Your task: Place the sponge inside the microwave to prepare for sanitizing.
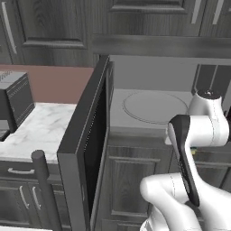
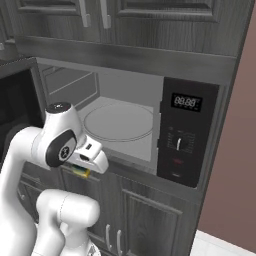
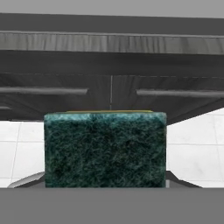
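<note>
The microwave [image 2: 186, 134] stands open, its door [image 1: 90, 135] swung out to the left, edge-on to me. Its light grey interior holds a round turntable [image 2: 118, 122] [image 1: 154, 107] with nothing on it. The sponge [image 3: 105, 148] shows its dark green face close up in the hand view, with a thin yellow edge on top. My gripper [image 2: 83, 168] is shut on the sponge [image 2: 79, 172], just below and in front of the microwave's front sill, left of its middle. A small yellow-green bit of the sponge [image 1: 194, 151] peeks out behind the forearm. The sponge hides the fingertips.
A boxy coffee machine [image 1: 16, 101] sits on the marble counter [image 1: 43, 128] left of the open door. The microwave door's dark bar handle [image 1: 40, 173] rises at the lower left. Dark cabinet fronts [image 2: 130, 210] lie under the microwave, with a reddish wall [image 2: 240, 150] to its right.
</note>
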Controlling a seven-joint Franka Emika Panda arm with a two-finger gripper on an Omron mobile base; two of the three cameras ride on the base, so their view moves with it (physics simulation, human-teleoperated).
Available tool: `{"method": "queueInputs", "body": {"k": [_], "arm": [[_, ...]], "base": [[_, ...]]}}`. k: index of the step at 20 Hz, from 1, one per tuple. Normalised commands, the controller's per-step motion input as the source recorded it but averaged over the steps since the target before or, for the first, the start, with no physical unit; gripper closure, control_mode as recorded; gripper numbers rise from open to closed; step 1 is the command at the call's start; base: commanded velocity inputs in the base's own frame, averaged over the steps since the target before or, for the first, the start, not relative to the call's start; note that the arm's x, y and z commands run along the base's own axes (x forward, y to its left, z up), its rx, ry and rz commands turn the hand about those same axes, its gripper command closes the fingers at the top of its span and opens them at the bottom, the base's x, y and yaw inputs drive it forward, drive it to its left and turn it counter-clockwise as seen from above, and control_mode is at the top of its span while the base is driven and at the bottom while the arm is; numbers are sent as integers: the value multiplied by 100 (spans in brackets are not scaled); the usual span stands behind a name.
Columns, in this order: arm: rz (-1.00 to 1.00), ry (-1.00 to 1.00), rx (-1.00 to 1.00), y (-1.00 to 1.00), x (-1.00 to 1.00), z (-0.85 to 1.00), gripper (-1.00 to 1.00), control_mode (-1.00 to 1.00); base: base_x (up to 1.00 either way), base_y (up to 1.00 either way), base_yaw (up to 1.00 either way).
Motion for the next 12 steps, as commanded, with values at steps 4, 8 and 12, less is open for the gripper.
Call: {"method": "queueInputs", "body": {"k": [4, 8, 12], "arm": [[0, -28, -3, 0, -2, 32, 100, -100], [0, -27, -6, -2, -1, 52, 100, -100], [0, -23, -7, -1, 16, 60, 100, -100]], "base": [[0, 0, 0], [0, 0, 0], [0, 0, 0]]}}
